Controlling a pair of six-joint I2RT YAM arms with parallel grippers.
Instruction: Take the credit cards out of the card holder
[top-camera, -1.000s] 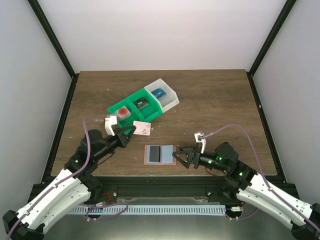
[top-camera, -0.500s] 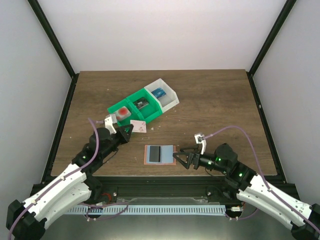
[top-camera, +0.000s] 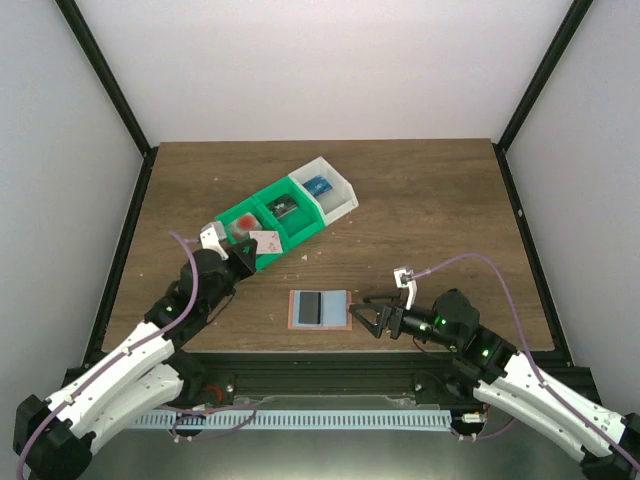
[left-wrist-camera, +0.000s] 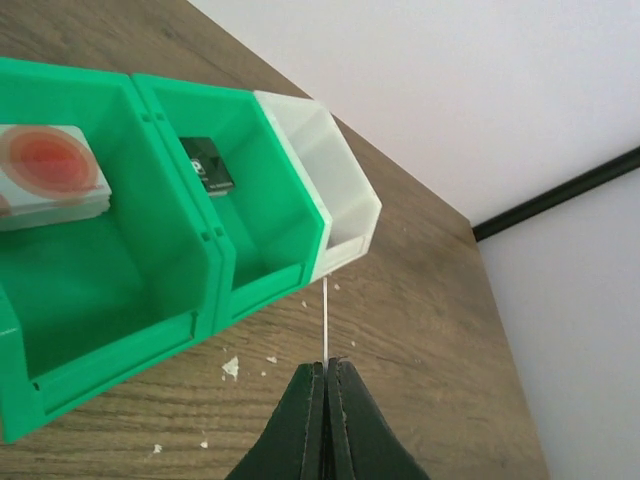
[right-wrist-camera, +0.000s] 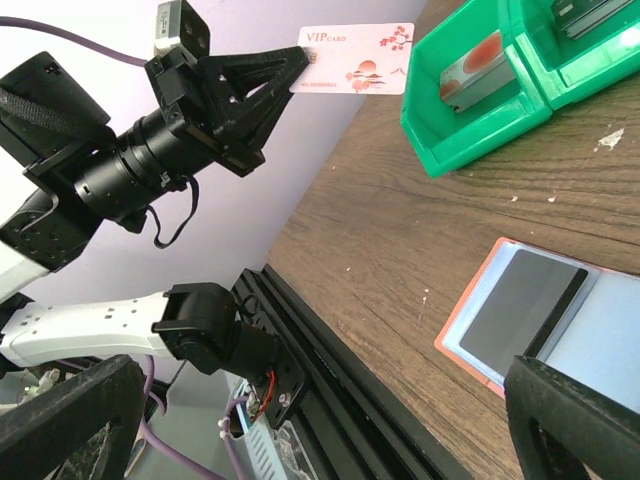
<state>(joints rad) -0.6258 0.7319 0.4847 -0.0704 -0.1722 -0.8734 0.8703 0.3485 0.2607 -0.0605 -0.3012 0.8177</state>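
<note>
Near green plastic bin (top-camera: 305, 226): left gripper (top-camera: 249, 254) clenched on whitish pink-printed card (top-camera: 266, 243) | right gripper (top-camera: 362, 316) released, beside salmon-brown flat wallet (top-camera: 320, 309)

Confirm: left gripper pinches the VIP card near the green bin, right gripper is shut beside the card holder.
The right gripper is open beside the card holder; the right wrist view shows its jaws far apart. The left gripper does pinch the VIP card near the green bin.
</note>
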